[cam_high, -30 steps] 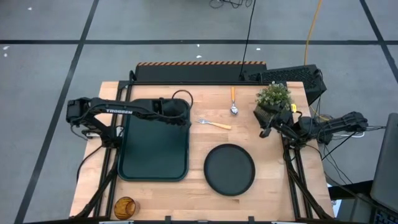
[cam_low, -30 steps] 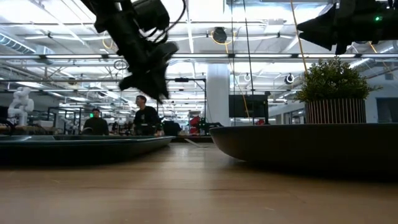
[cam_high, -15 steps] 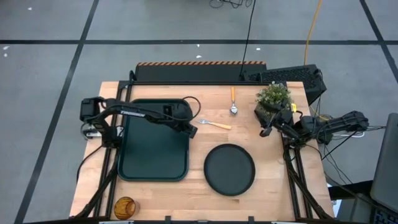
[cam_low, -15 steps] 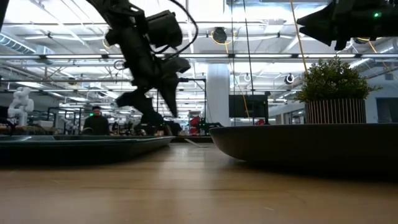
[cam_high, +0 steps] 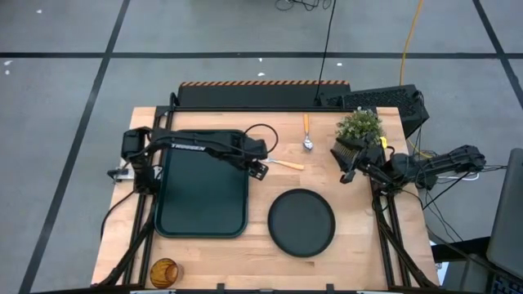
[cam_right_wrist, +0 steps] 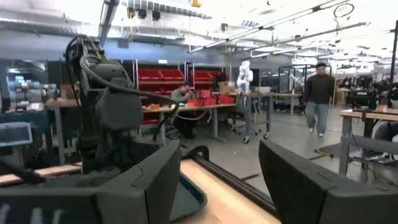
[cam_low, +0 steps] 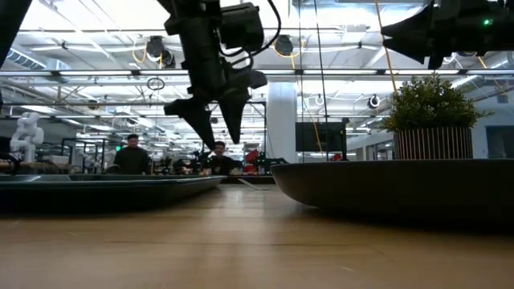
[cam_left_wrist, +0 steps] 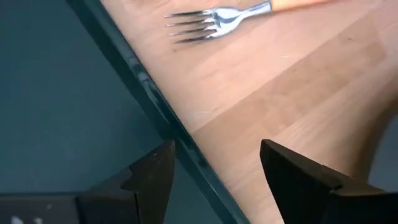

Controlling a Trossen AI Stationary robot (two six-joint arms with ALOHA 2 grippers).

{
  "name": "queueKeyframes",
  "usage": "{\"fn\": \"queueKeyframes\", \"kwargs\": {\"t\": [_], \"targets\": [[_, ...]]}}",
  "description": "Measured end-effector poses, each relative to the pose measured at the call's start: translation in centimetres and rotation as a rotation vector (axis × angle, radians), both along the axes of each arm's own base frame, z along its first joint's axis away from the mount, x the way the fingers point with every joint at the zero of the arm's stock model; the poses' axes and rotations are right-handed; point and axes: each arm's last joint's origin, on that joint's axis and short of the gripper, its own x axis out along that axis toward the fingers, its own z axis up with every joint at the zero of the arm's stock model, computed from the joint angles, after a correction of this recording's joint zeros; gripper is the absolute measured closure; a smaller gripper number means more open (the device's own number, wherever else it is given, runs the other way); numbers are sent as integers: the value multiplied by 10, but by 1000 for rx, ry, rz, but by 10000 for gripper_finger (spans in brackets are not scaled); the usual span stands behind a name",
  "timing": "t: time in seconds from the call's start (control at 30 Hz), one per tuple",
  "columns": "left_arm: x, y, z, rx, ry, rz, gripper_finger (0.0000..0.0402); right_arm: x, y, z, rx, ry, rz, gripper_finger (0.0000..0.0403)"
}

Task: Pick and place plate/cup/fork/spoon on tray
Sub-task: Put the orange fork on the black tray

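Observation:
The dark green tray (cam_high: 202, 189) lies flat at the table's left. The fork (cam_high: 283, 163) lies flat on the wood just right of the tray's far right corner; its tines show in the left wrist view (cam_left_wrist: 202, 25). The spoon (cam_high: 306, 133) lies beyond it. The round dark plate (cam_high: 301, 221) lies right of the tray. The amber cup (cam_high: 164, 272) stands at the near left corner. My left gripper (cam_high: 260, 168) is open and empty, above the tray's right rim (cam_left_wrist: 163, 118), short of the fork. My right gripper (cam_high: 346, 173) is open and empty, raised by the plant.
A potted plant (cam_high: 359, 131) stands at the far right, beside my right gripper. A black box (cam_high: 384, 100) sits at the far right corner. Bare wood lies between the tray, the plate and the fork. People show in the room beyond the table.
My left gripper has swung from over the tray's far end toward the table's right, reaching the tray's right rim close to the fork. It has opened wider. My right arm has kept still.

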Motion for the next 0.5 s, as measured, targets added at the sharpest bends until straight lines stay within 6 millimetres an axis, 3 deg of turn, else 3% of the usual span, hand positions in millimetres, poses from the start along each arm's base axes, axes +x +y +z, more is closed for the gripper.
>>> {"fn": "queueKeyframes", "kwargs": {"t": [0.17, 0.5], "targets": [[4, -5, -19, -12, 64, -4, 163, 0, 0, -2, -8, 43, -1, 190], [4, 8, -19, 4, 60, -25, 163, 2, 1, 17, 173, 418, 0, 190]]}}
